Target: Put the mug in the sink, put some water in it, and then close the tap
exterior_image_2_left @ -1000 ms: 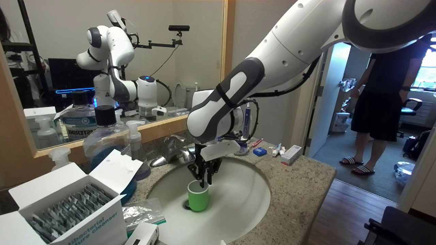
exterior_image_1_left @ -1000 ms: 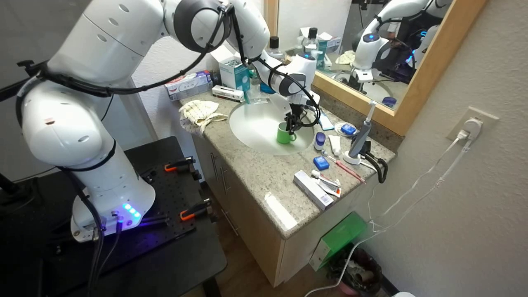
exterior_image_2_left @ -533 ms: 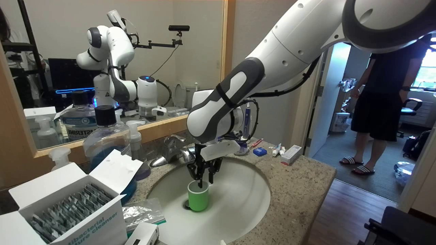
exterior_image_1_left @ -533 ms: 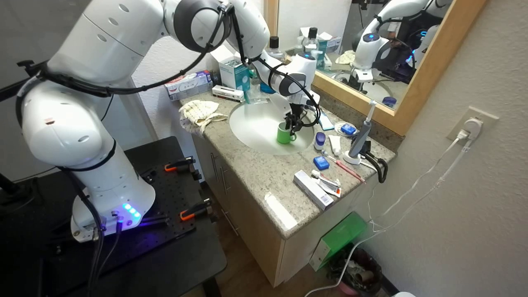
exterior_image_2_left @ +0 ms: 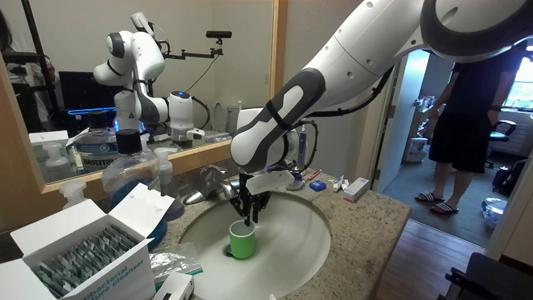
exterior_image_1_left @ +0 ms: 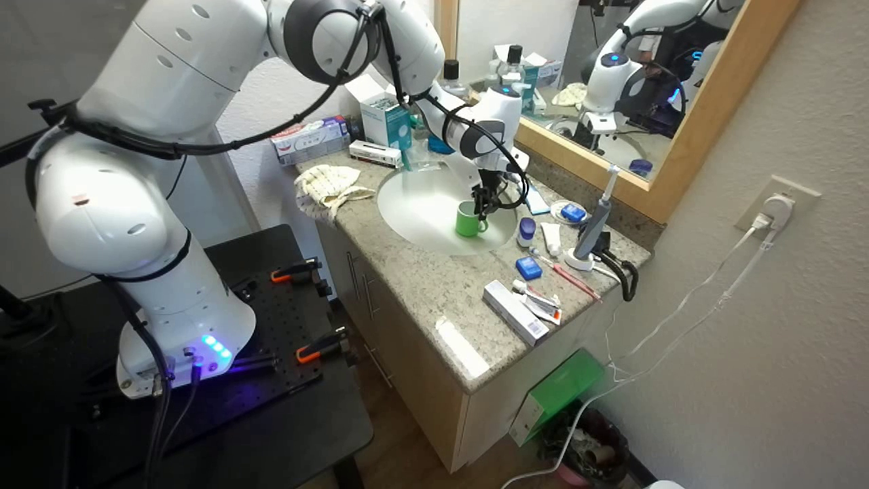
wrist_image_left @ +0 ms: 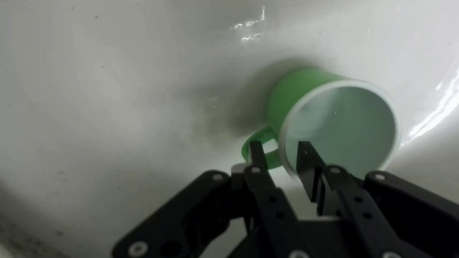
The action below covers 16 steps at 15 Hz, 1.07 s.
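Note:
A green mug (exterior_image_2_left: 242, 243) with a white rim stands upright in the white sink (exterior_image_2_left: 291, 250), beside the dark drain. It shows in both exterior views (exterior_image_1_left: 466, 223) and in the wrist view (wrist_image_left: 296, 91), where its handle points to the lower left. Whether it holds water I cannot tell. My gripper (exterior_image_2_left: 251, 222) is just above the mug's rim. In the wrist view my gripper (wrist_image_left: 280, 145) is partly open, with one finger over the handle and one over the mug's mouth. The chrome tap (exterior_image_2_left: 211, 181) is behind the gripper, partly hidden by it; no running water shows.
A box of sachets (exterior_image_2_left: 87, 250), a mouthwash bottle (exterior_image_2_left: 130, 171) and pump bottles stand on one side of the sink. A cloth (exterior_image_1_left: 329, 185) lies on the rim side. Toothpaste, blue boxes and an electric toothbrush (exterior_image_1_left: 592, 227) are on the other side. A mirror rises behind the tap.
The gripper's fingers spread by half a second ago and are closer together now. The gripper and arm have risen slightly. The mug has not moved.

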### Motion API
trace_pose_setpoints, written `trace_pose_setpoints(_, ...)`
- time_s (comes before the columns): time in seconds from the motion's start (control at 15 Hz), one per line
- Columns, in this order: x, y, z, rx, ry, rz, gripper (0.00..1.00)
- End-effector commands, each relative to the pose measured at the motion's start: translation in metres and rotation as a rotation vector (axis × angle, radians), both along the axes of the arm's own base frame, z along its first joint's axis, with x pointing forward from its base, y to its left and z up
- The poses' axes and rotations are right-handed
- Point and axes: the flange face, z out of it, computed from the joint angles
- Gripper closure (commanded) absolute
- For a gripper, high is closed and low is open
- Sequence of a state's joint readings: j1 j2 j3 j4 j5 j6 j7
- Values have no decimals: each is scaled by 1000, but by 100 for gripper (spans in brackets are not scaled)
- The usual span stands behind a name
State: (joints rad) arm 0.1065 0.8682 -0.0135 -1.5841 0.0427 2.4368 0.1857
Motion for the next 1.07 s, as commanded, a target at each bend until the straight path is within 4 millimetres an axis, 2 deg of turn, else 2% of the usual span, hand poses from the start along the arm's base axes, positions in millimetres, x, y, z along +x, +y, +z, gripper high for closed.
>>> trace_pose_setpoints(0.0,-13,0,22,15,-42,-10,59)
trace_pose_setpoints(0.07,-15,-1,21,16,-44,-11,65)
trace_pose_setpoints(0.27,-21,1,21,16,-55,-6,65)
trace_pose_setpoints(0.4,-24,2,21,16,-59,-4,73)
trace_pose_setpoints(0.53,-29,1,21,15,-66,-2,74)
trace_pose_setpoints(0.67,-35,0,20,12,-77,-2,70)
trace_pose_setpoints(0.73,-39,-2,18,17,-78,-3,71)
trace_pose_setpoints(1.0,-63,-8,9,19,-111,-11,71)
